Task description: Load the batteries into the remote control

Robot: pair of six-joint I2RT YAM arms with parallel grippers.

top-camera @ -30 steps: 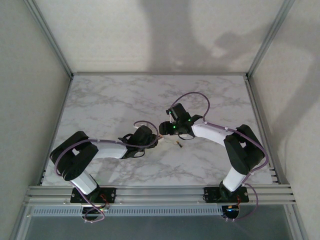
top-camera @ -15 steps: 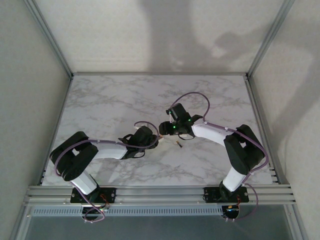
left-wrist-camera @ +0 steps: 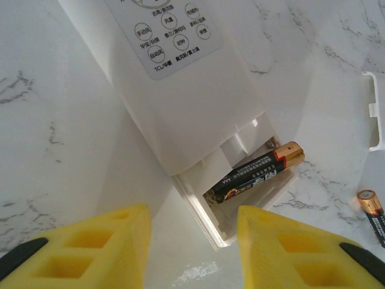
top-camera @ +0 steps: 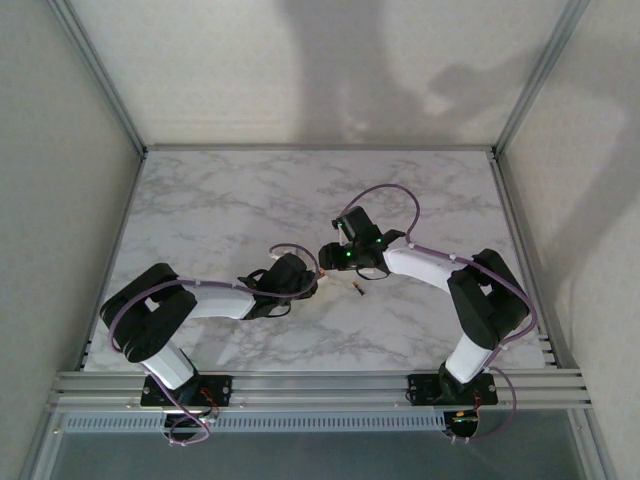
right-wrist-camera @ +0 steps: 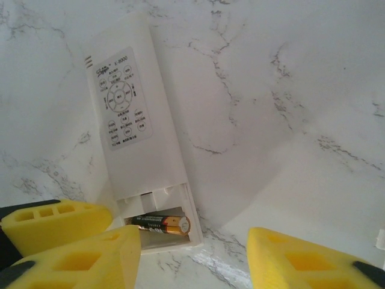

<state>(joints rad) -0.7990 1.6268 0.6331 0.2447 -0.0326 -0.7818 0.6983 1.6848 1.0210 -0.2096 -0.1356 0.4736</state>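
On the marble table (left-wrist-camera: 36,120), flat and button side up, the white remote control (left-wrist-camera: 180,78). At its end past the printed buttons, an open compartment (left-wrist-camera: 201,217). Inside it the first battery (left-wrist-camera: 255,174), black with a red band and a copper-gold end, lying crosswise to the long side of the remote control; seated fully or only laid in, cannot tell. Second battery (left-wrist-camera: 373,211) loose on the table, near the compartment on its right in the left wrist view, apart from it, cut by the picture edge. Higher at the same edge, a white plastic piece (left-wrist-camera: 374,111) with a small clip.

Left gripper (left-wrist-camera: 192,229) with yellow fingers (left-wrist-camera: 102,241) wide apart, holding nothing, the compartment end of the remote control reaching into the gap between them; touching or not, cannot tell. Right gripper (right-wrist-camera: 195,247) also spread wide and holding nothing, low over the table at the same end of the remote control. In the top view both grippers close together near the middle of the table, the second battery just right of the left one
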